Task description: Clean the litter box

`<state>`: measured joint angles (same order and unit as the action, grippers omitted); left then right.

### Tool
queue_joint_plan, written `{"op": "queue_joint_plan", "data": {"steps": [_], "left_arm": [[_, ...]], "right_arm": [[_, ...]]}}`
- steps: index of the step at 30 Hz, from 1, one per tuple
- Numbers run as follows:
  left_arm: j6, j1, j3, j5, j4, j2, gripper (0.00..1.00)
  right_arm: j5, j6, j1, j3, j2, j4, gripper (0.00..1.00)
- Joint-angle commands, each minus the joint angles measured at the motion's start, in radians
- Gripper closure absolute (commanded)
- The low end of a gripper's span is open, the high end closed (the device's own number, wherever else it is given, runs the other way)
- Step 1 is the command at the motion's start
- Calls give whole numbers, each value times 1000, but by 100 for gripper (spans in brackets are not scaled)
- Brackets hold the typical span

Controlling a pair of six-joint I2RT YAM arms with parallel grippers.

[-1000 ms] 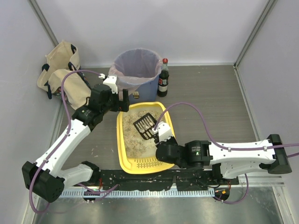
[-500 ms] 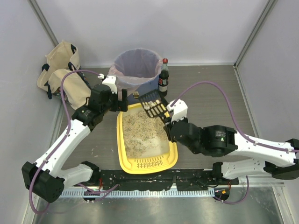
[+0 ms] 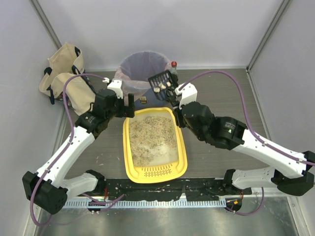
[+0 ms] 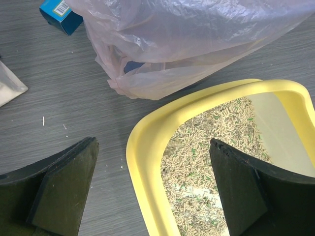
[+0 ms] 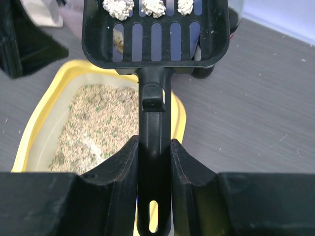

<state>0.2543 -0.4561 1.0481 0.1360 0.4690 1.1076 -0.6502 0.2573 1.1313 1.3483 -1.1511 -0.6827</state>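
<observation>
Beyond the yellow litter box [image 3: 155,173], slotted black scoop [image 3: 160,78].

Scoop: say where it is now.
Top view, centre back: the black scoop, clamped in the right gripper, hangs at the right rim of the blue bin, beyond the litter box.

Yellow litter box [image 3: 127,147], centre, granules inside. Black slotted scoop [image 3: 161,80], pale clumps aboard, clamped in right end effector [image 3: 173,94], over lined blue bin [image 3: 123,73].

Beige canvas bag [image 3: 64,78] far left. Round blue bin [image 3: 147,92], clear liner [image 4: 187,39], back centre. Dark bottle [image 3: 173,65], red cap, beside bin, mostly hidden. Small blue box [image 4: 60,14] near liner.
</observation>
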Motion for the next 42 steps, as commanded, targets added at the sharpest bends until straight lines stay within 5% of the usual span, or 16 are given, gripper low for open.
{"op": "queue_joint_plan", "data": {"steps": [1, 13, 20, 24, 42], "left_arm": [[8, -4, 12, -35, -30, -29, 0], [13, -3, 10, -53, -33, -43, 0], [17, -4, 9, -62, -38, -45, 0], [17, -4, 6, -64, -39, -45, 0], [25, -3, 6, -81, -41, -46, 0]], "right_arm": [[41, -139, -83, 110, -47, 115, 99], [121, -346, -266, 270, -280, 256, 99], [76, -608, -294, 364, -400, 298, 99], [18, -902, -294, 339, -427, 386, 99], [15, -1444, -294, 118, -369, 711, 99]]}}
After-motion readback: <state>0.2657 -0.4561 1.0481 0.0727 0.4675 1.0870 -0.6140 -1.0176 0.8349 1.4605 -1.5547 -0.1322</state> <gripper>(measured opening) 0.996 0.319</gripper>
